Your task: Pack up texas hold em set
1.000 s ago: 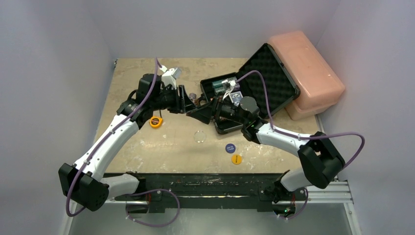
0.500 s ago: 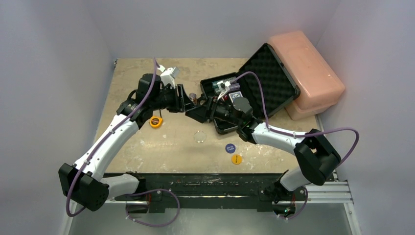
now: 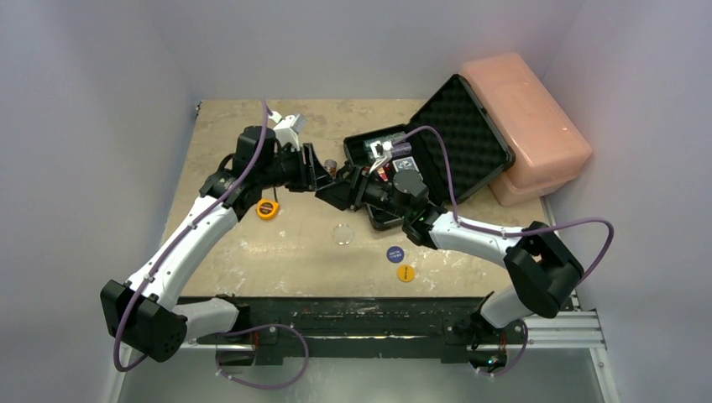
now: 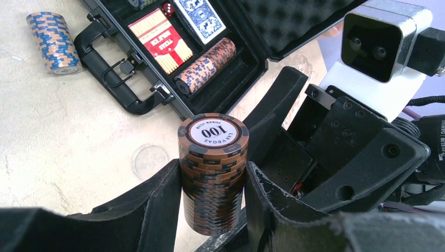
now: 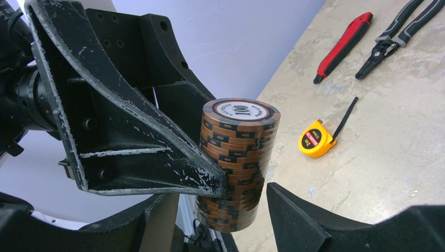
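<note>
Looking down from above, the left gripper (image 3: 322, 174) and the right gripper (image 3: 338, 190) meet nose to nose over the far middle of the tabletop (image 3: 285, 245). Between them, lifted clear, stands the stack of brown-and-black poker chips (image 3: 331, 167), just off the left edge of the black hard briefcase (image 3: 458, 126). Its egg-crate foam lid leans back by the pink plastic box (image 3: 529, 117) in the far right corner. Towards the near edge lie a clear round disc (image 3: 342, 234), a blue round button (image 3: 395, 253) and a yellow round button (image 3: 405, 273); a yellow tape measure (image 3: 267, 209) sits beside the left arm. Over to the left wrist: both black fingers (image 4: 165, 197) press on the stack's sides, a firm hold at middling width, stack upright, top chip reading 100. In the open tray behind are a red card deck (image 4: 160, 47), a blue card deck (image 4: 199, 18), a red die (image 4: 168, 8) and a brown chip roll (image 4: 204, 65) on its side; a blue-and-tan chip roll (image 4: 52, 42) lies on the tabletop by the case handle (image 4: 99, 60). Right wrist now: the right gripper's jaws straddle the stack's foot, fairly wide, with a sliver of daylight on the visible side and the other side hidden behind the left gripper's finger. Beyond lie a red-handled tool (image 5: 343, 47) and grey-handled pliers (image 5: 399, 37).
</note>
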{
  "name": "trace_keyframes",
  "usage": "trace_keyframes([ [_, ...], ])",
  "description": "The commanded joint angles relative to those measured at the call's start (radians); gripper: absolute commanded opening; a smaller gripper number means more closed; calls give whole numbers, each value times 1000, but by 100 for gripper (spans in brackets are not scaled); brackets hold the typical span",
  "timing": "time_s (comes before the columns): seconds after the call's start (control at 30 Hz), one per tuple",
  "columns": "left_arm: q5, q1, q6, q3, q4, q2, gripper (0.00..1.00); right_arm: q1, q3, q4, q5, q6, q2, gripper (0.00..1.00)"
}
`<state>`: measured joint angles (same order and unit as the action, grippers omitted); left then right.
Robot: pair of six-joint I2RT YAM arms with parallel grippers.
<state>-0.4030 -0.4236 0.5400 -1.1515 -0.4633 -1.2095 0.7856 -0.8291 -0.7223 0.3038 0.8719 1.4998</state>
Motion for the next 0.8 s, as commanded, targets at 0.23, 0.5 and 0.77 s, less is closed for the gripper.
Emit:
trace_keyframes([
  [0.23,-69,-4,48,-12,84,59,0,18,-56,-8,-169,23,1,55],
  [0.5,-68,-3,55,-11,78,63,0,35,-64,22,-187,0,-15,34],
  [0.77,-71,-3,54,-8,74,72,2,50,-58,66,-216,-26,-56,7],
])
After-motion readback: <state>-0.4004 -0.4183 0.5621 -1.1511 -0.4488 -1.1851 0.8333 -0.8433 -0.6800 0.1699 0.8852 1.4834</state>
